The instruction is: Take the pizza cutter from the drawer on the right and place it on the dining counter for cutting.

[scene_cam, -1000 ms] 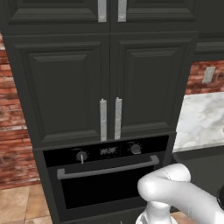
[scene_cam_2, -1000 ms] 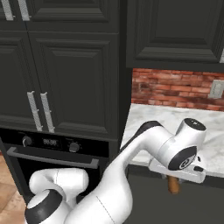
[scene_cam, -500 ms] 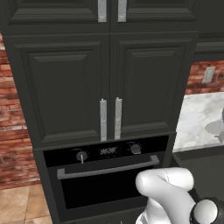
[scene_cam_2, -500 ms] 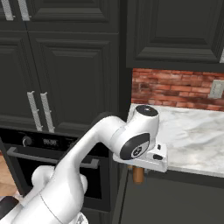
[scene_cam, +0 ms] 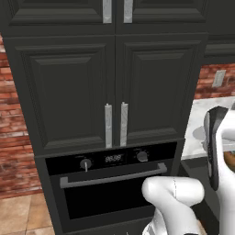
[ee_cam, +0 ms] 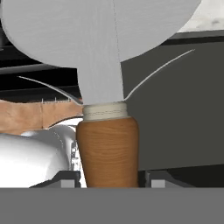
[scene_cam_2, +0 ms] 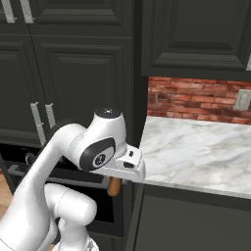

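Note:
In the hand view the pizza cutter [ee_cam: 108, 144] fills the middle: its brown wooden handle stands between my two dark fingertips [ee_cam: 65, 182], and its flat silver-grey wheel spreads across the top. My gripper [ee_cam: 108, 181] is shut on the handle. The right base view has the hand [scene_cam_2: 128, 164] level with the left end of a wall counter's edge. There the cutter's brown handle [scene_cam_2: 114, 186] pokes out below the hand. The drawer and the dining counter are out of view.
A marble-topped wall counter [scene_cam_2: 196, 147] with a brick backsplash lies right of the hand. To its left stand tall dark cabinets [scene_cam: 114, 92] over a black built-in oven [scene_cam: 114, 181]. Tan floor tiles [scene_cam: 18, 213] show at the lower left.
The arm has swung left with the pizza cutter, from over the marble wall counter's front edge to its left end by the oven column. The grip has held.

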Controlling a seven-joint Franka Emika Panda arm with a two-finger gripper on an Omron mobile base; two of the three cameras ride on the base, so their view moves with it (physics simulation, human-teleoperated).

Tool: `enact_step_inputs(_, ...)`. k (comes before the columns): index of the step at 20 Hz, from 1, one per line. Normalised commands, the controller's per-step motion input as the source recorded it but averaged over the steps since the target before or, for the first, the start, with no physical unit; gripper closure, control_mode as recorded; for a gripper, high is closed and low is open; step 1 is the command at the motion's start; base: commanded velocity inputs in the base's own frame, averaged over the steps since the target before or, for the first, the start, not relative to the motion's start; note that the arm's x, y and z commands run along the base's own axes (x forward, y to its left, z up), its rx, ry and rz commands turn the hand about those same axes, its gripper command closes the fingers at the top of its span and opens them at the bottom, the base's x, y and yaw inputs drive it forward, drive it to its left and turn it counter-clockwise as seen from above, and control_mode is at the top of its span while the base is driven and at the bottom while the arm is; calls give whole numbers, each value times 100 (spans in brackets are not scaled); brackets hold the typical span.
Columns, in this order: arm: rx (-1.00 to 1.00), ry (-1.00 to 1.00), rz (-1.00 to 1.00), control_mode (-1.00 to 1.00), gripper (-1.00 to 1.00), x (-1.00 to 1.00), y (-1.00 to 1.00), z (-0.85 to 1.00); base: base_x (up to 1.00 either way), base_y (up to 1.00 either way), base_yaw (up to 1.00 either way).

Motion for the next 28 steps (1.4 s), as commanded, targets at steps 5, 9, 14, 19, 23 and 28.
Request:
enact_step_inputs(5, 0, 0, 0, -100, 100, 0, 96, 24, 0, 0, 0)
enact_step_inputs(9, 0, 0, 0, -100, 100, 0, 80, 25, 0, 0, 0)
enact_step_inputs(14, 0, 0, 0, -100, 100, -1, 87, 20, 0, 0, 0)
enact_step_inputs(19, 0, 0, 0, -100, 100, -3, 64, 1, 0, 0, 0)
enact_step_inputs(23, 0, 0, 4, -100, 100, -17, 20, 7, 0, 0, 0)
enact_step_inputs(28, 0, 0, 6, -100, 100, -17, -1, 18, 0, 0, 0)
